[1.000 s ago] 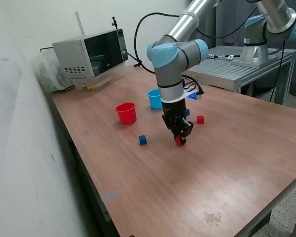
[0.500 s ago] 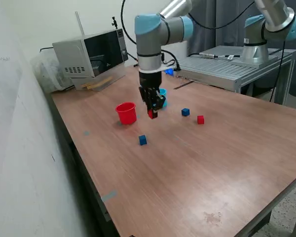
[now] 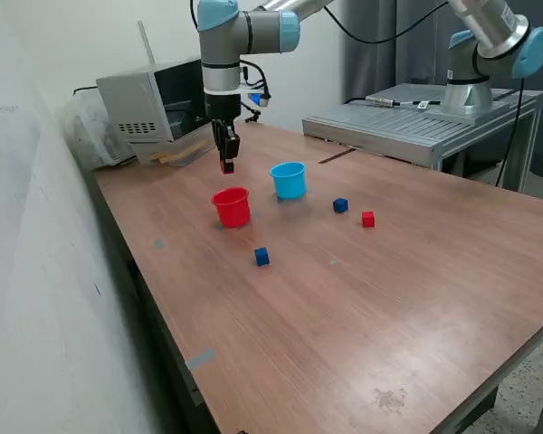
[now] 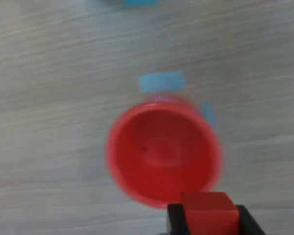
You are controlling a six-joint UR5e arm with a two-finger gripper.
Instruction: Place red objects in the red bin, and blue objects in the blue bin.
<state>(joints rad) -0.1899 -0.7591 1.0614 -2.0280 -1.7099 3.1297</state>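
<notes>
Two-finger gripper is clamped on a small solid red cube, held in the air above the wooden table, over the table just behind the small round red plastic cup. Wrist view: cup sits upright, open end up, inside looks bare, only the red floor visible. Cube is at the cup's rim edge in that view, not inside.

Small round light blue plastic cup stands upright just beside the red one, toward the exterior view's right; contents can't be seen from this angle.

Loose on the table: a dark blue cube in front of the red cup, another dark blue cube and a second red cube near each other, right of the blue cup.
</notes>
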